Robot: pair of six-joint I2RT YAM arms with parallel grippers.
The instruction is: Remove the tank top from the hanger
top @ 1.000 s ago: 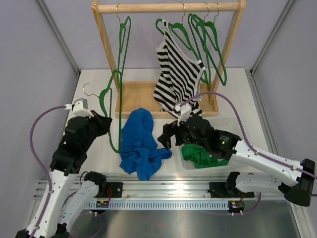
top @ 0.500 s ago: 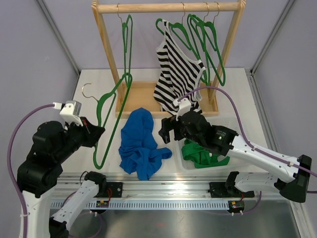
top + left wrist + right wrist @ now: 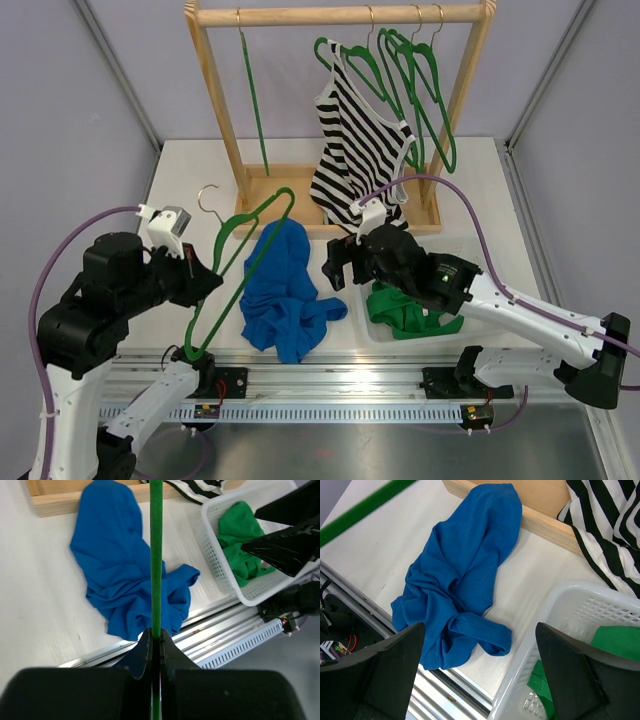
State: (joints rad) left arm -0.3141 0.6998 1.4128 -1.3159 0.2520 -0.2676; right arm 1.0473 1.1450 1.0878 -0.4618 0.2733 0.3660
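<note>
One bare green hanger (image 3: pixel 156 555) sits clamped in the left gripper (image 3: pixel 155 633).

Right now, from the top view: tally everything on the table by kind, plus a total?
wooden clothes rack: 1
green plastic hangers: 5 (four on the rack, one in the left gripper)
garments: 3 (blue crumpled top, black-and-white striped tank top, green cloth)
white plastic mesh basket: 1
total: 10
</note>
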